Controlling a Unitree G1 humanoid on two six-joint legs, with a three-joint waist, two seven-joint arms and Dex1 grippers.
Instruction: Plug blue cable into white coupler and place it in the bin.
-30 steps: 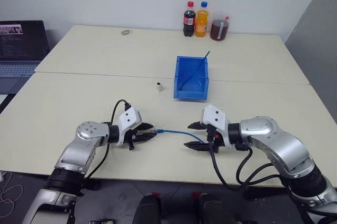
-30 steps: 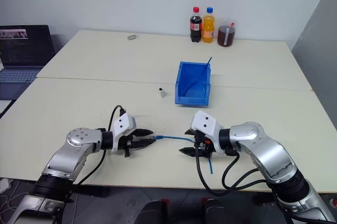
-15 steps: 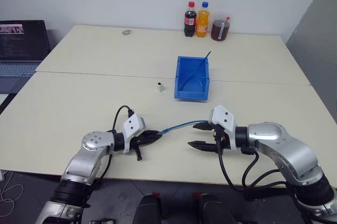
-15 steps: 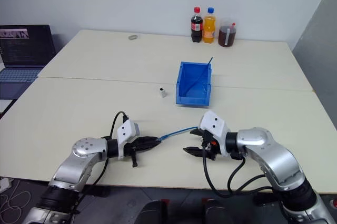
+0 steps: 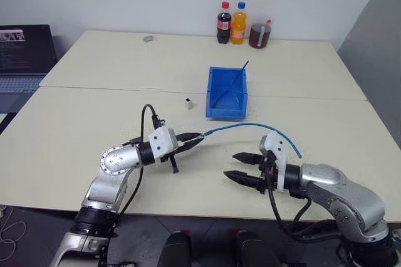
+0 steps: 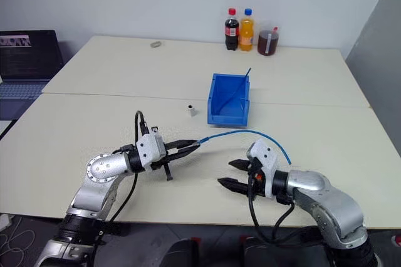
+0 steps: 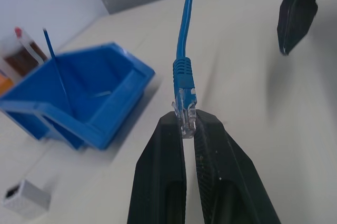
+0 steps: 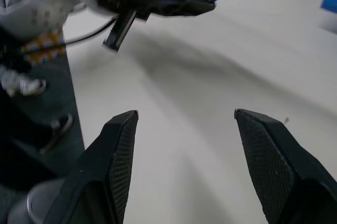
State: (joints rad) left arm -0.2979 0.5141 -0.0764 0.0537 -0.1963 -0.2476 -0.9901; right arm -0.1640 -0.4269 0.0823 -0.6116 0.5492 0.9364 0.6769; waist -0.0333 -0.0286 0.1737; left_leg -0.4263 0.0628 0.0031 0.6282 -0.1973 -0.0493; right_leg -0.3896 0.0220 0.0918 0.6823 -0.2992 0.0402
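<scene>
A laptop [image 5: 25, 54] sits off the desk's [image 5: 94, 104] far left corner. A small grey object [image 5: 148, 38] lies near the far edge. The left gripper [image 5: 195, 136] hovers above the desk toward the near edge, left of centre, its fingers [image 7: 163, 166] clenched on the clear plug [image 7: 185, 113] of the cable [image 5: 250, 128]. From that plug the cable arcs rightward in the air, over the right gripper [image 5: 235, 165], with its free end hanging just beyond the gripper's white housing. The coupler [image 5: 188, 103] stands on the desk near its middle, just left of the bin [image 5: 227, 94] and apart from it, with nothing plugged in. The bin sits at mid-desk, and a thin dark blue wire [image 5: 238, 74] leans in it, poking above the rim. Three drinks [image 5: 241, 24] stand at the far edge, behind the bin. The right gripper is near the front edge, right of centre, fingers [image 8: 118, 150] spread wide and holding nothing; the cable passes above it without visible contact.
</scene>
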